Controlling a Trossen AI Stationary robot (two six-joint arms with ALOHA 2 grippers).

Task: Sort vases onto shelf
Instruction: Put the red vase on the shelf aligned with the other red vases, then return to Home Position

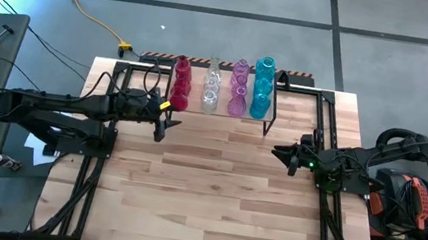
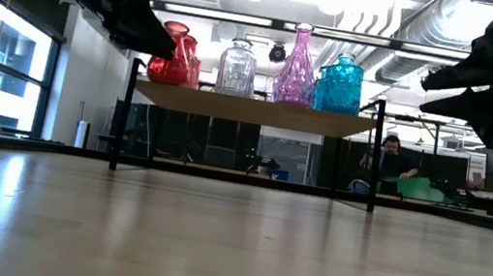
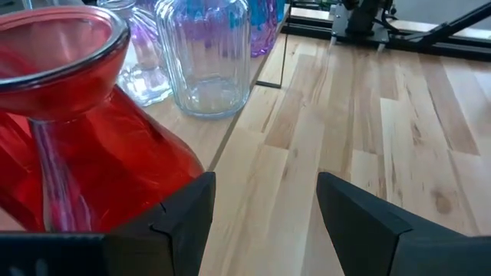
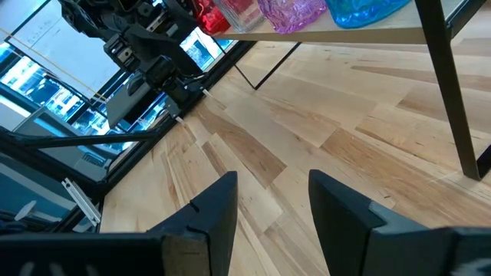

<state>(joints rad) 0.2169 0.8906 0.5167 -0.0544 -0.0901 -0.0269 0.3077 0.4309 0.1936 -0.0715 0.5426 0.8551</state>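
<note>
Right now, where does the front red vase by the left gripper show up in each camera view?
High view: red vase, left end of the shelf rows, beside the left gripper.
Low view: red vase, shelf's left end, partly behind the dark arm.
Left wrist view: red vase, large, just beyond the open fingers.
Right wrist view: only a red sliver, which vase unclear.
Shared landmark: the shelf.

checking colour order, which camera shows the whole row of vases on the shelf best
The high view: it looks straight down on the vases in four colour columns, red, clear, pink-purple, teal, on the shelf. The low view shows only the front ones side-on. The left wrist view shows a red and a clear one close up; the right wrist view shows just their bases.
</note>
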